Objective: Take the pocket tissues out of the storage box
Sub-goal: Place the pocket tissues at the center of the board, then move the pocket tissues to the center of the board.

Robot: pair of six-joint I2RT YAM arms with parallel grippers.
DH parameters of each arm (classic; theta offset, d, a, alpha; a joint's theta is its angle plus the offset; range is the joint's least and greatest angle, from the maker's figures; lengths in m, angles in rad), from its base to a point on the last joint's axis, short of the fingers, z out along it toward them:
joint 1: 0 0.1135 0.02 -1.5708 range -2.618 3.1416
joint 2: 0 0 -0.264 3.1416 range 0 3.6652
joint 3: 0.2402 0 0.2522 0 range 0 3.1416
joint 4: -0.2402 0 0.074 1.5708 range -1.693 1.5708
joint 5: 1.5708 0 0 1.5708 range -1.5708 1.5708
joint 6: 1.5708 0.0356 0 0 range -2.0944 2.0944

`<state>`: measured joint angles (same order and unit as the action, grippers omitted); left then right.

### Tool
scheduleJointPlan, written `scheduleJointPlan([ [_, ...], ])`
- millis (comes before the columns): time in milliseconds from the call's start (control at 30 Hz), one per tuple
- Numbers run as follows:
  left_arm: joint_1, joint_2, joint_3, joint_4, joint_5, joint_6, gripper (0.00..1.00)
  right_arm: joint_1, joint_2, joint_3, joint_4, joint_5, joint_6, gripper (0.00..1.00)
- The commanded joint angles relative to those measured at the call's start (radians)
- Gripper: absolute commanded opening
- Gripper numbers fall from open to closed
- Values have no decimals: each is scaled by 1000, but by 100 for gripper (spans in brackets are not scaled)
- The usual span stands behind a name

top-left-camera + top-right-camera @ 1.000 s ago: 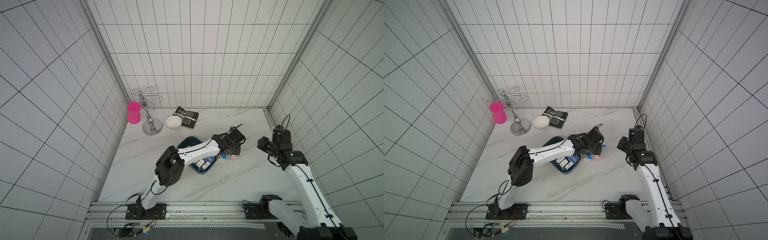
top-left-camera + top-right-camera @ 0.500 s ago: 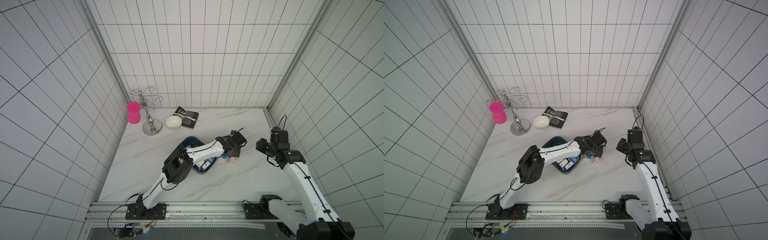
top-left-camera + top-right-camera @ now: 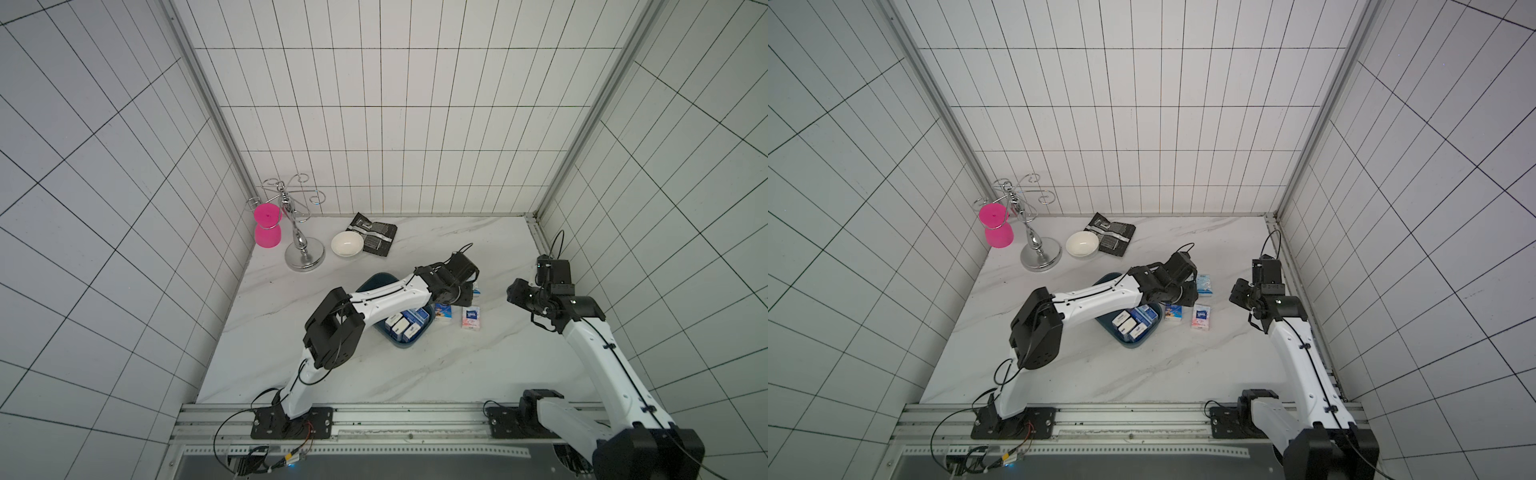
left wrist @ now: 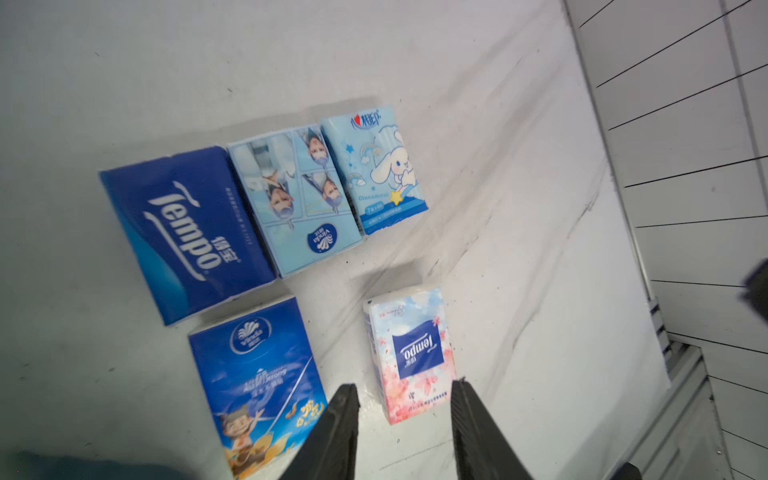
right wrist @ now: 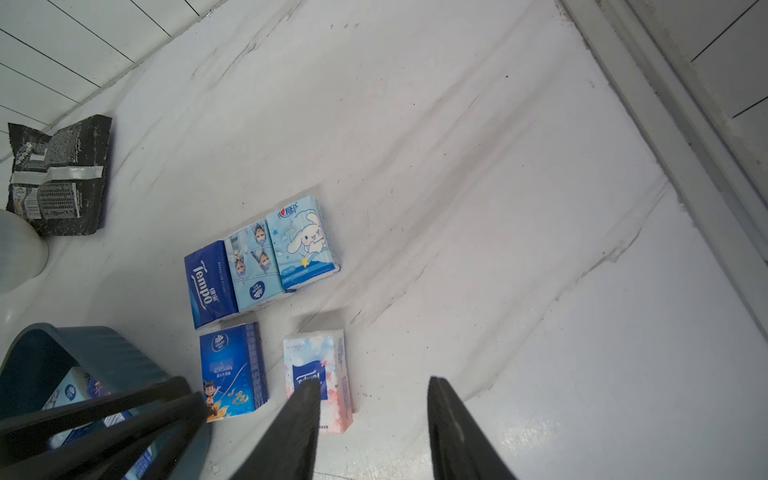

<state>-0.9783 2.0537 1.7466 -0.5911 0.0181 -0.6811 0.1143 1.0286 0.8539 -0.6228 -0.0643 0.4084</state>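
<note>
Five tissue packs [image 4: 291, 199] sit rowed beside box [image 5: 104, 345] to empty it; L gripper [image 4: 403, 384] & R gripper [image 5: 372, 380] spread, holding nothing.

Left claw [image 4: 405, 419] parted, empty, right claw [image 5: 374, 424] likewise parted

the left arm [image 3: 386, 293] and right arm [image 3: 598, 353] have white links, boxy black joints, thin black cables and ribbed black fingers [image 4: 336, 432].

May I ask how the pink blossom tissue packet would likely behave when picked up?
The pink blossom packet looks soft-edged, so it probably squashes under grip. Its glossy wrap may slip. Lying flat, it seems unlikely to roll.
</note>
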Motion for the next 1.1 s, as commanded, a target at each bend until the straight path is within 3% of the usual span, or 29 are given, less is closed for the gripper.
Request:
scheduleJointPlan([
  [0, 28, -148, -91, 53, -62, 13, 40, 42, 18, -44, -6, -56, 21, 46],
  [167, 58, -336, -326, 45, -247, 14, 41, 127, 34, -125, 35, -70, 67, 45],
  [433, 104, -570, -591, 68, -348, -37, 41, 177, 148, -247, 206, -171, 109, 41],
  [700, 155, -698, -679, 73, -420, -22, 41, 193, 263, -256, 298, -178, 93, 32],
  [1067, 171, -695, -685, 74, -402, -32, 41, 194, 308, -255, 326, -128, 32, 24],
])
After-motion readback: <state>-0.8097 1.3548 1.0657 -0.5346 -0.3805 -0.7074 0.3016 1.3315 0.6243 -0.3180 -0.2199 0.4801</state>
